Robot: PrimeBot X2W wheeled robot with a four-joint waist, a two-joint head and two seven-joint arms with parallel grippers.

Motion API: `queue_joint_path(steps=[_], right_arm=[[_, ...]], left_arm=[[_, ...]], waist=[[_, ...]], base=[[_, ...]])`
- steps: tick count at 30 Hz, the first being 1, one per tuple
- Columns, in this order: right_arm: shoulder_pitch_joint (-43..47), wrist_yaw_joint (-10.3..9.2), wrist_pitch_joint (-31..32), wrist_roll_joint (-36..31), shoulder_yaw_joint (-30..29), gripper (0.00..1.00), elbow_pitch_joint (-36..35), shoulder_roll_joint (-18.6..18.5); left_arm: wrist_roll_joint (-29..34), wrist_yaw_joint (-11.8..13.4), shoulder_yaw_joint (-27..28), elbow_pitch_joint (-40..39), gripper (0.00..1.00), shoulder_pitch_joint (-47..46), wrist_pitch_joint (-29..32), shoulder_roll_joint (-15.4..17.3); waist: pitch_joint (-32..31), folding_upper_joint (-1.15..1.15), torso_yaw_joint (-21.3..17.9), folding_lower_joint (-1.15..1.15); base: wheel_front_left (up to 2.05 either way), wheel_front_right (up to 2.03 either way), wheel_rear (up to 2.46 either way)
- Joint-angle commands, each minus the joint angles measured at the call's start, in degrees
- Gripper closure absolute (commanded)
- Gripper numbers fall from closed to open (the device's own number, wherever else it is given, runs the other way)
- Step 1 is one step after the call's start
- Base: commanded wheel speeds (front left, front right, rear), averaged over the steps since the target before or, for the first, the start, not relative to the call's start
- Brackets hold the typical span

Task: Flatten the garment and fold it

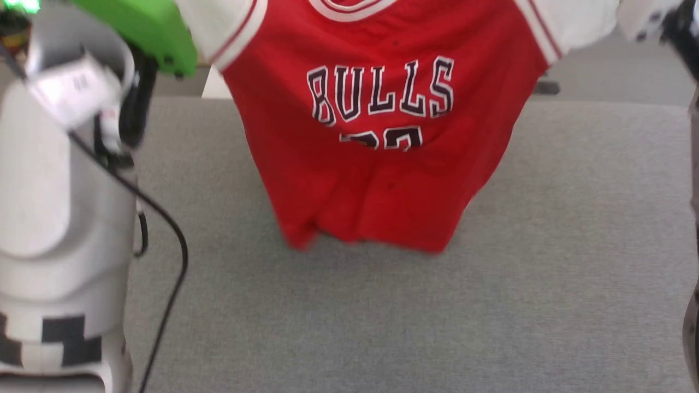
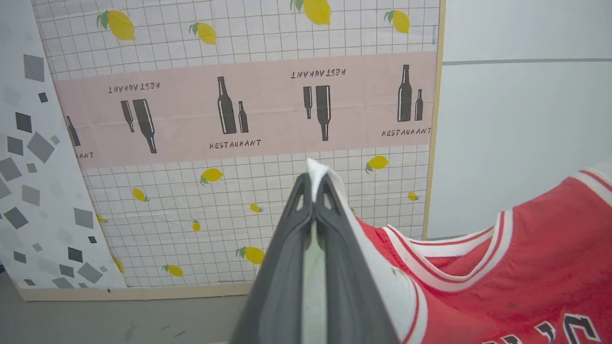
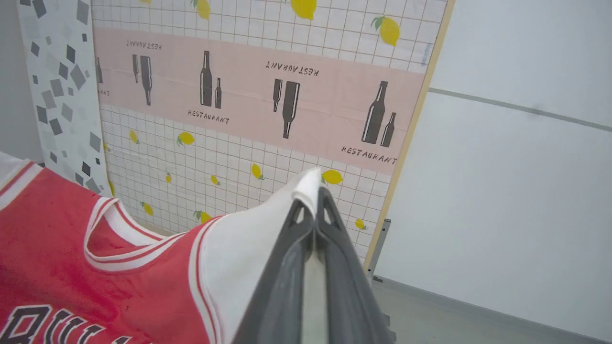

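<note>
The garment [image 1: 382, 180] is a red jersey with white sleeves and black "BULLS" lettering. It hangs spread between my two arms, front side toward the head camera, and its hem hangs free above the grey table [image 1: 546, 273]. In the left wrist view my left gripper [image 2: 314, 188] is shut on the white sleeve edge, with the red body of the garment [image 2: 526, 277] stretching off to the right. My right gripper [image 3: 315, 203] is likewise shut on the other white sleeve, and the garment [image 3: 71, 248] runs to the left. The number under the lettering is partly folded under.
My pale left forearm [image 1: 54, 218] with a green cover [image 1: 147, 33] and a black cable [image 1: 175, 262] stands at the left of the table. Behind the table stand a lemon-and-bottle patterned panel [image 2: 239, 119] and a white wall [image 3: 516, 191].
</note>
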Motion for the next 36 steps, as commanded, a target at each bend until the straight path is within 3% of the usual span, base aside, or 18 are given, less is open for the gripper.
queue_joint_path(steps=[1, 9, 14, 19, 25, 36], right_arm=[[-2.0, -0.08, -0.2, -0.7, 0.4, 1.0, 1.1, -0.1], [-9.2, -0.08, 3.4, -1.0, 2.4, 1.0, 4.1, 0.7], [-11.4, -0.08, 6.7, -0.7, 3.0, 1.0, 5.4, 1.2], [-14.1, -0.08, 8.1, -1.4, 2.6, 1.0, 7.5, 2.5], [-19.9, -0.08, 6.5, -3.4, 2.2, 1.0, 9.9, 3.1], [-34.5, -0.08, -3.0, -9.2, 5.5, 1.0, 15.5, 1.5]], left_arm=[[-0.4, -0.5, -0.4, 1.1, 1.0, -2.5, 1.3, 0.5], [-1.8, -1.9, -1.7, 2.8, 1.0, -10.2, 10.7, 1.7], [-2.3, -0.7, -1.5, 2.9, 1.0, -12.6, 16.7, 2.5], [-2.9, 0.9, -0.8, 5.2, 1.0, -15.2, 18.6, 1.9], [-0.4, 2.8, -1.0, 8.3, 1.0, -22.0, 13.5, 0.7], [3.7, 6.3, 0.4, 17.5, 1.0, -39.0, -5.4, -1.5]], waist=[[-2.6, 0.0, -1.7, 0.0], [-3.3, 0.0, -2.8, 0.0], [-1.8, 0.0, -4.0, 0.0], [1.6, 0.0, -5.2, 0.0], [9.4, 0.0, -6.1, 0.0], [21.5, 0.0, -5.3, 0.0]], base=[[0.0, 0.0, 0.0], [0.0, 0.0, 0.0], [0.0, 0.0, 0.0], [0.0, 0.0, 0.0], [0.0, 0.0, 0.0], [0.0, 0.0, 0.0]])
